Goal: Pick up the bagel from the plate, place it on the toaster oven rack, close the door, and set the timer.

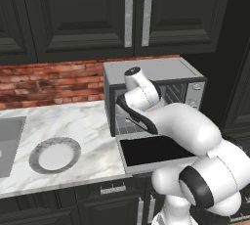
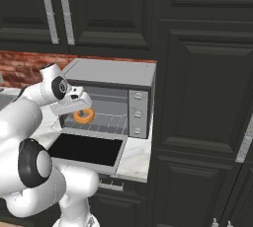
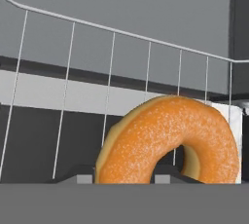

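Note:
The orange-brown bagel [image 2: 83,116] hangs tilted on edge inside the toaster oven [image 2: 111,75], over the front of the wire rack [image 2: 109,121]. My gripper [image 2: 79,110] reaches into the cavity from the left and is shut on it. In the hand view the bagel [image 3: 160,135] sits between my dark fingertips [image 3: 78,175], with the rack's wires [image 3: 113,67] behind it. The door [image 1: 156,151] lies dropped open, flat in front of the oven [image 1: 146,70]. The plate [image 1: 73,146] rests bare on the marble counter to the left. My arm hides the gripper in the left base view.
Three knobs [image 2: 138,114] line the oven's right panel. A sink [image 1: 7,143] is set into the counter at the far left. A tall dark cabinet [image 2: 207,97] stands right beside the oven, upper cabinets [image 1: 97,13] hang above, and a brick wall [image 1: 49,82] runs behind.

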